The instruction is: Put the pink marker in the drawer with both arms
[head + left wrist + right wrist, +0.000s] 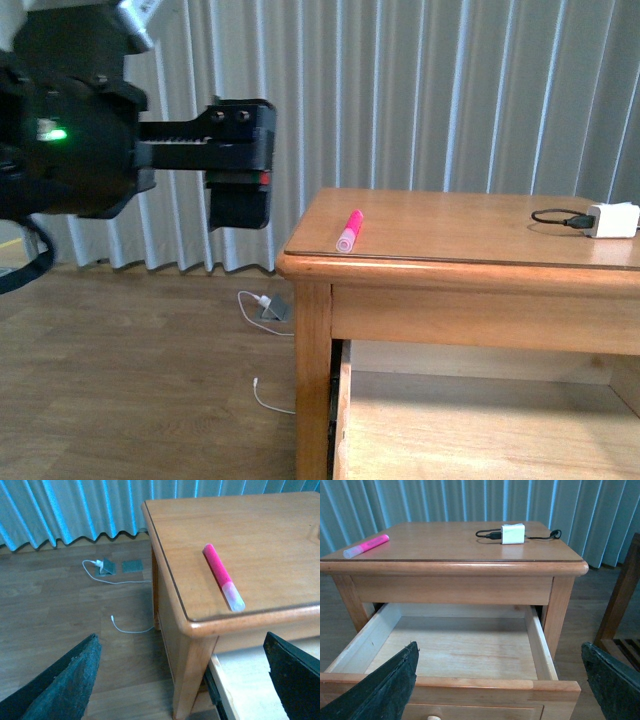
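The pink marker lies on the dresser top near its front left corner, pale cap toward the front edge. It also shows in the left wrist view and the right wrist view. The drawer is pulled out below the top, its pale interior empty; its round knob shows at the frame edge. My left gripper hangs open and empty in the air left of the dresser, short of the marker. My right gripper is open and empty in front of the drawer front.
A white charger block with black cable lies on the top's right half. White cables and a floor plate lie on the wooden floor left of the dresser. Curtains hang behind. A wooden frame stands right of the dresser.
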